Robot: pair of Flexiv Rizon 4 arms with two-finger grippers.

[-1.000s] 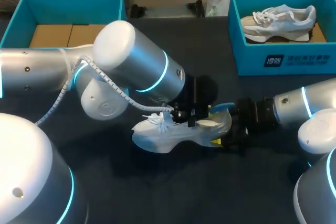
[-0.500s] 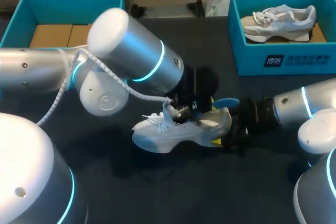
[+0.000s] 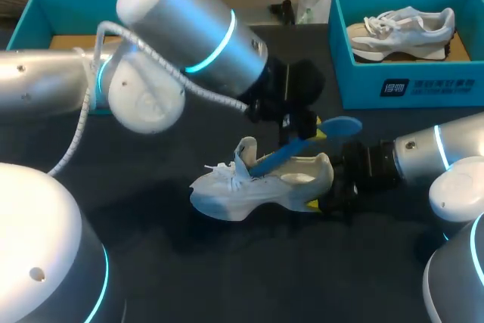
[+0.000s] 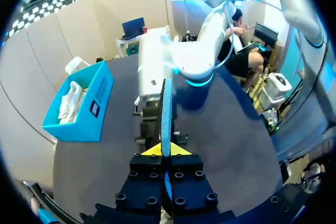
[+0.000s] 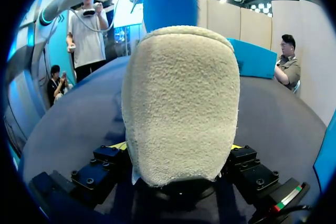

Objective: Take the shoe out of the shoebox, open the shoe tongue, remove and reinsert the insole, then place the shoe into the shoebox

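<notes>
Down and away from your left gripper (image 3: 308, 134), pinched near the heel end of the flat blue insole (image 3: 291, 150), that insole slants with its toe tip at the mouth of the white lace-up sneaker (image 3: 249, 194), whose heel your right gripper (image 3: 318, 203) clamps.

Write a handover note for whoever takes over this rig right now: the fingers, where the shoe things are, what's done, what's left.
Left gripper: shut on the blue insole, held above the shoe.
Right gripper: shut on the heel of the white shoe, which lies on the table.
Insole: heel end lifted; toe end looks to be inside the shoe, behind the raised tongue.
Done: shoe out of the box, tongue opened, insole partly out.
Left: pull the insole free, put it back in, set the shoe into a shoebox. The right-hand box holds the other shoe.
</notes>
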